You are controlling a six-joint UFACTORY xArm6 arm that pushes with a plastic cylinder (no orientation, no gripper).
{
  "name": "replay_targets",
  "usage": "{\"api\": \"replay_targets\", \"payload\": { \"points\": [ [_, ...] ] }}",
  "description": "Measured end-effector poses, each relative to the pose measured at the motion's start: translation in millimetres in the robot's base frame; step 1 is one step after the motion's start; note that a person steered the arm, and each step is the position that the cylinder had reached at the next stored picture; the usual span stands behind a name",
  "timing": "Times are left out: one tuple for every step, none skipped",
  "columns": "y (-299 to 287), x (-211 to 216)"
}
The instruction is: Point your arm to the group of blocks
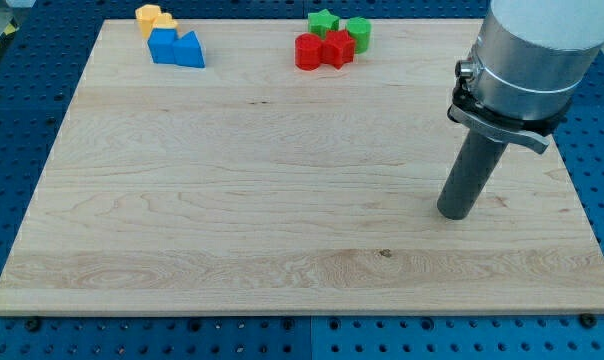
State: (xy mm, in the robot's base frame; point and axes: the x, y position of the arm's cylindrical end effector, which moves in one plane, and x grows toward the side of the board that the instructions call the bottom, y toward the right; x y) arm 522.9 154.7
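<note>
My tip (455,214) rests on the wooden board (232,200) at the view's right, far from all blocks. At the view's top middle sits a group: a green star (323,21), a green cylinder (358,32), a red cylinder (308,52) and a red star (336,48), packed close together. At the view's top left sits a second group: two orange blocks (153,19) touching two blue blocks (176,48). The red and green group lies up and to the left of my tip.
The board lies on a blue perforated table (602,150). The arm's large grey body (527,60) hangs over the board's upper right corner.
</note>
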Motion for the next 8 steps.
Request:
{"api": "replay_targets", "payload": {
  "points": [
    [0.6, 0.0],
    [0.8, 0.0],
    [1.4, 0.0],
    [0.3, -1.3],
    [-19.8, -21.0],
    [-32.8, -48.4],
    [-47.7, -80.0],
    [-63.0, -110.6]
  ]
}}
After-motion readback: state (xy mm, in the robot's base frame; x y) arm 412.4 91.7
